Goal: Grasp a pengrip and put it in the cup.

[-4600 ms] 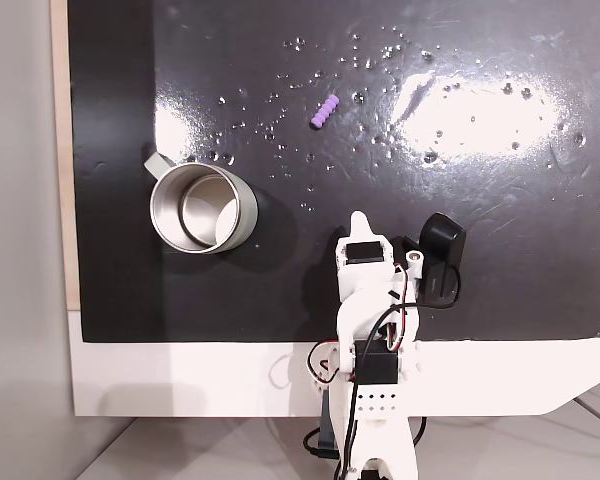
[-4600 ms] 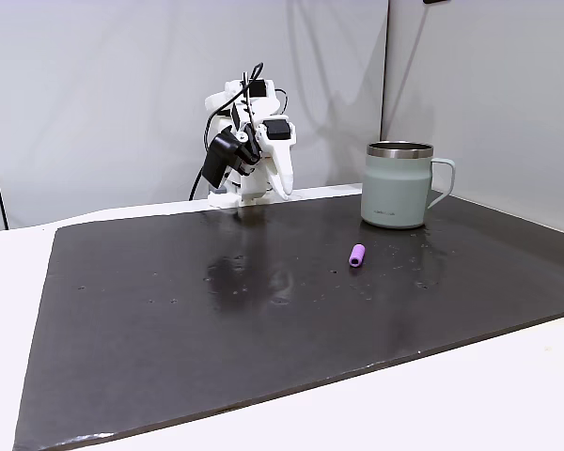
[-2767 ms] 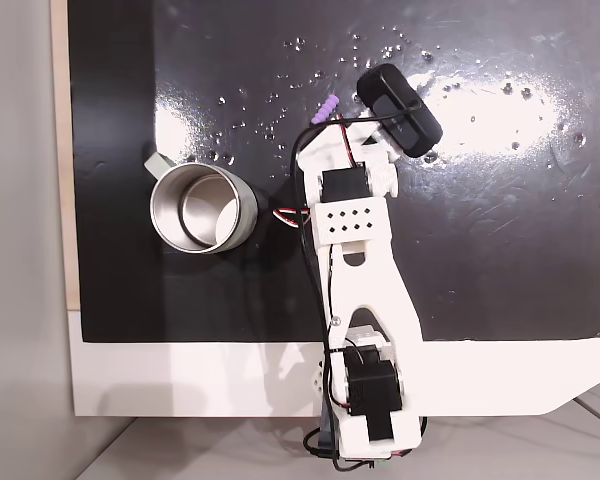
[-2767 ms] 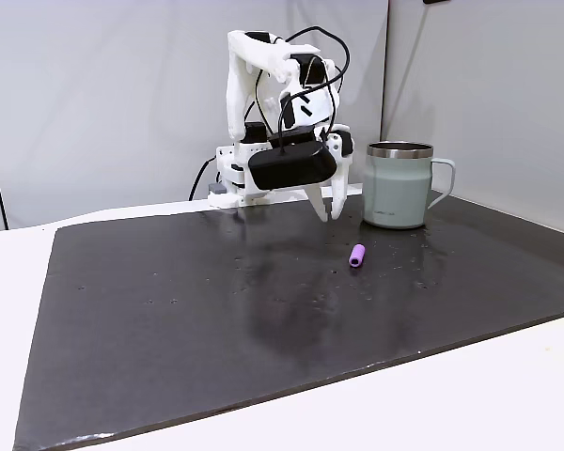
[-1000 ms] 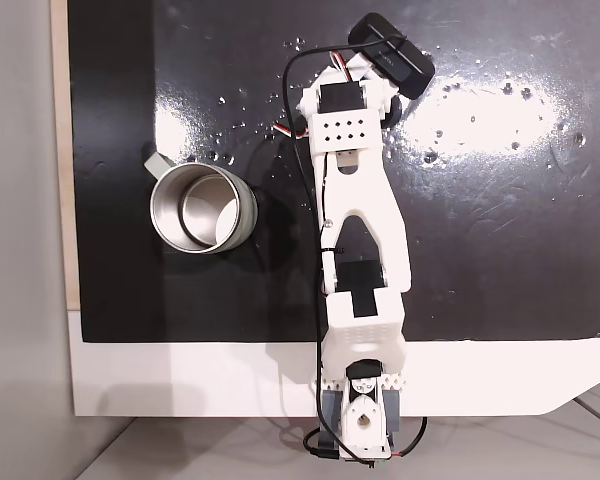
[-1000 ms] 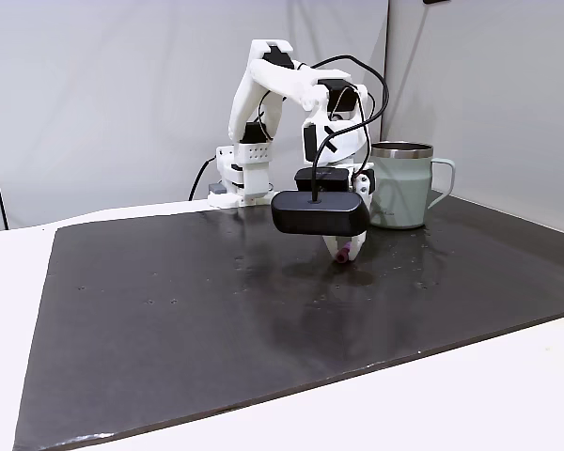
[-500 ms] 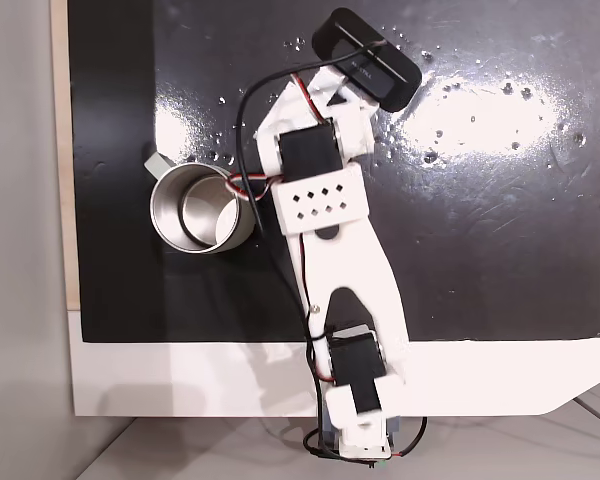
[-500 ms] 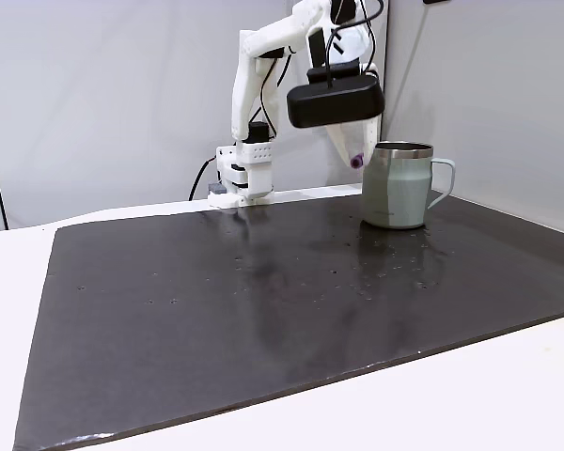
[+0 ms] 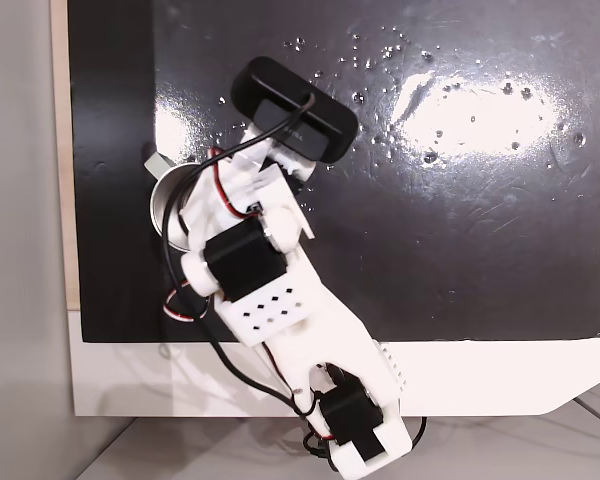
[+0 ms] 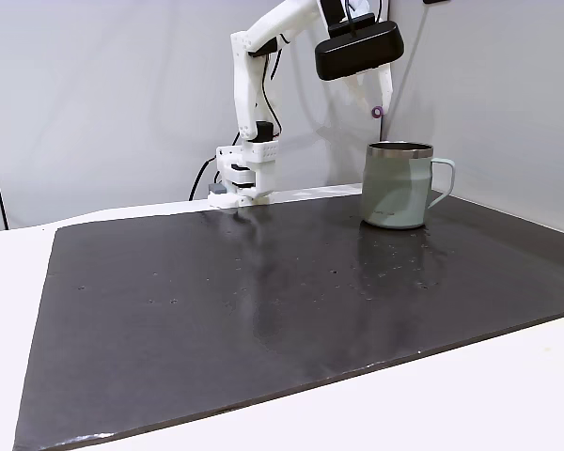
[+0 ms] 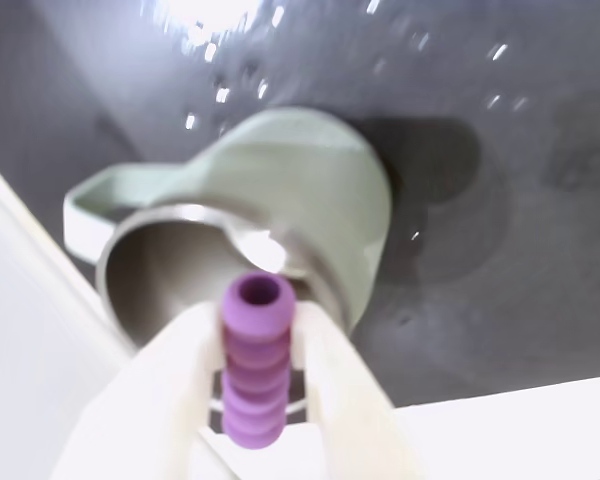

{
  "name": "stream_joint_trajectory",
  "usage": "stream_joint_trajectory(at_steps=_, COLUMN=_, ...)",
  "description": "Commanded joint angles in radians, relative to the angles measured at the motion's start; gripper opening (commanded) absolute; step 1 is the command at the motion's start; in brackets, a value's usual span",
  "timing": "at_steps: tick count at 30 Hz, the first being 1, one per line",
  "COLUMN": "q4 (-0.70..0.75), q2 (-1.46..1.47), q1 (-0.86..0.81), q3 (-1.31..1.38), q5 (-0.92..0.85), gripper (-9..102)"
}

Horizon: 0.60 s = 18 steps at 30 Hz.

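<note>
Wrist view, nearest first: the gripper (image 11: 252,400) is clamped on the purple ribbed pengrip (image 11: 254,360), pinched between the white fingers (image 11: 155,400) w/ its open end up, and just beyond it sits the cup (image 11: 310,190), steel mouth below the tip, handle off to the left. Carry step looks nearly done; next move prob needs the pengrip centred over the mouth, then jaws eased apart. A fixed view from the side adds height: pengrip (image 10: 377,112) hangs well above the cup (image 10: 396,186) rim on the dark mat (image 10: 263,310), while the top-down fixed view has the arm (image 9: 270,300) covering most of the cup (image 9: 166,196).
</note>
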<state>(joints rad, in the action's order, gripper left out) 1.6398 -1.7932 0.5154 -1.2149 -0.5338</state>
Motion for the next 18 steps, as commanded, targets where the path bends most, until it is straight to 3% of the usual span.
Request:
stream_joint_trajectory(at_steps=1, q4=0.002, q2=-0.034, q1=0.054, q3=0.067, q5=0.067, gripper=0)
stream_joint_trajectory(at_steps=8, q4=-0.005, q2=0.081, q1=0.163, q3=0.13, q5=0.158, gripper=0)
stream_joint_trajectory(at_steps=16, q4=-0.02, q2=0.153, q1=0.166, q3=0.167, q5=0.16, gripper=0)
stream_joint_trajectory(at_steps=18, q4=-0.02, q2=0.153, q1=0.166, q3=0.167, q5=0.153, gripper=7)
